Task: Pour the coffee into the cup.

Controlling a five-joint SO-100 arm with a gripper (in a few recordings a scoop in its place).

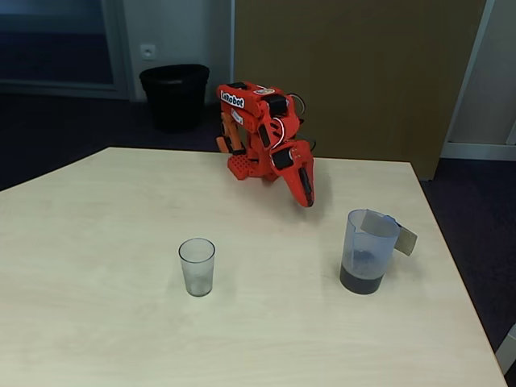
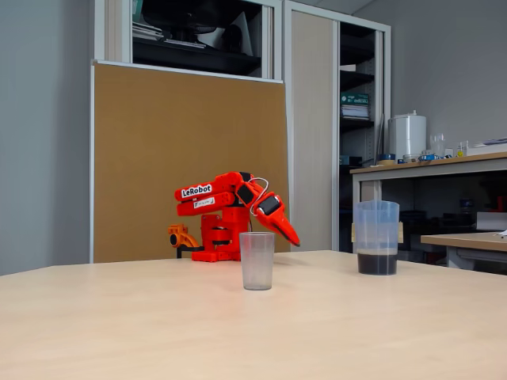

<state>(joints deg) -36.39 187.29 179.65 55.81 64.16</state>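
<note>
I am resting folded at the back of the worktop (image 1: 97,322), and my fingers (image 1: 306,193) are pointing down toward the surface, pressed together as far as I can judge, gripping nothing. I am judging that the main risk is lying in the first grasp: the jug (image 1: 367,250) is standing well apart from me on the right in the higher fixed view, and its flat handle (image 1: 403,236) is turned away to the right and toward the far side, so I am likely to be closing on smooth, tapering plastic walls, which could be slipping or squeezing out of shape under my fingers. If I am coming in too low or too fast, I could be nudging the jug over before I am holding it, and the coffee (image 1: 360,280) would be running across the worktop. The pour itself is looking risky too: the cup (image 1: 197,267) is small, light and narrow at the mouth, standing alone near the middle, so a careless tilt could be sending liquid past its rim, or the jug's lip could be knocking it down. As for contents, the coffee is sitting as a shallow dark layer at the bottom of the jug, filling only a small part of it, while the cup is looking empty in both fixed views.
</note>
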